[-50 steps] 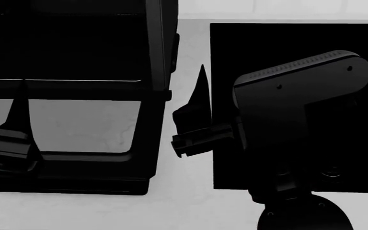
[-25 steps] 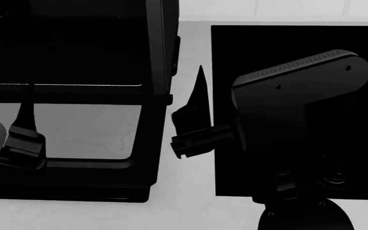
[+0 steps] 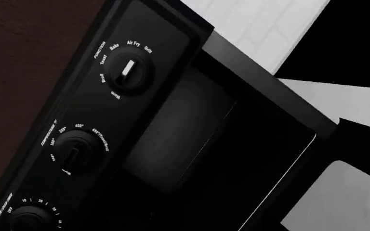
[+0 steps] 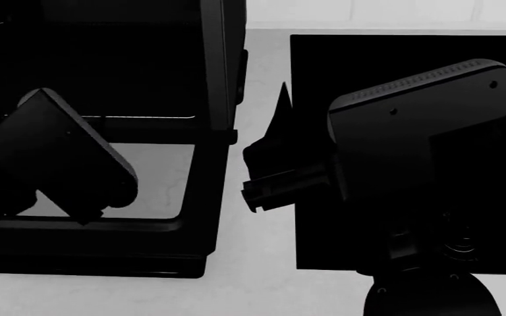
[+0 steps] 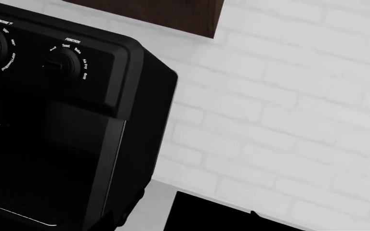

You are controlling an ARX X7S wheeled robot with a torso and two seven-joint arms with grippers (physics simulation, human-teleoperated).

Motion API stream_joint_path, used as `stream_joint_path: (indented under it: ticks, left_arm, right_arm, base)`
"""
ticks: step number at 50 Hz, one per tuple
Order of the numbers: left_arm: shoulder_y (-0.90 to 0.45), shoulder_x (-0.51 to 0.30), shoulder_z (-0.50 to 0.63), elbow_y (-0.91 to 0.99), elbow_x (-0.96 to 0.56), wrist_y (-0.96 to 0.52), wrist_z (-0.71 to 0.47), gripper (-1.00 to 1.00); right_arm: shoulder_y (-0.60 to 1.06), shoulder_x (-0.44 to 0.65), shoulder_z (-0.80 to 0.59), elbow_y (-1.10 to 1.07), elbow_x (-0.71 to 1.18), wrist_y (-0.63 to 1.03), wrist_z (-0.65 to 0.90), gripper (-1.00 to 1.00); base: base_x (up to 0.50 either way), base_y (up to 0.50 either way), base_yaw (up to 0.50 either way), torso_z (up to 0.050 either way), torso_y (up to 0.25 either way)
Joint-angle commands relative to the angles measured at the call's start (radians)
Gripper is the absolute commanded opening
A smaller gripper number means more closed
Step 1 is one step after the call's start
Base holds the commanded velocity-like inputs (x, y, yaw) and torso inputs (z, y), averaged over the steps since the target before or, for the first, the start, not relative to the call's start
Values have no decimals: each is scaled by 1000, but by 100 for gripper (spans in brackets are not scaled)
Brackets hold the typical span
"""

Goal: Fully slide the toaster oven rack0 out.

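Note:
The black toaster oven [image 4: 130,59] stands at the back left, with its black-framed glass door [image 4: 196,197] folded down flat. It also shows in the left wrist view [image 3: 191,144] and the right wrist view [image 5: 75,120]. The rack0 shows only as a thin bright front edge [image 4: 147,117] at the oven mouth, and as faint bars low inside the cavity [image 5: 18,211]. My left arm's dark wrist block [image 4: 60,155] hangs over the door's left part and its fingers are hidden. My right gripper [image 4: 282,89] shows as one spike with no gap, beside the oven's right wall, holding nothing.
A flat black cooktop panel [image 4: 367,59] lies in the light countertop [image 4: 262,276] under my right arm. A white brick wall [image 5: 288,96] runs behind. A dark wood cabinet [image 5: 172,14] hangs above the oven. The oven's knobs [image 3: 128,72] are close to my left wrist camera.
My left arm has swung up and right. Its finger pointed at the rack's front edge before; now its wrist block covers the door's left side. My right arm shifted slightly right.

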Motion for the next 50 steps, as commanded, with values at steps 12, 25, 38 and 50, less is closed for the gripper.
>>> stream_joint_path:
  ticks: [12,25,38,50]
  left_arm:
    - [-182,17,333,-413,47,206,147,100]
    - [-183,61,391,-631,61,336,215,100]
    - [-199,146,429,-907,96,481,257,100]
    - [-190,141,420,-905,87,490,261,-100]
  right_arm:
    - [-1,3,10,-13,14,5,5,100]
    - [-7,4,4,-3,18,-10,9,100]
    - [-20,9,10,15,23,-37,10,100]
    - [-17,10,-4,24,25,-41,17,100]
  base:
    - [0,0,0,0,0]
    - [0,0,0,0,0]
    - [0,0,0,0,1]
    - [0,0,0,0,0]
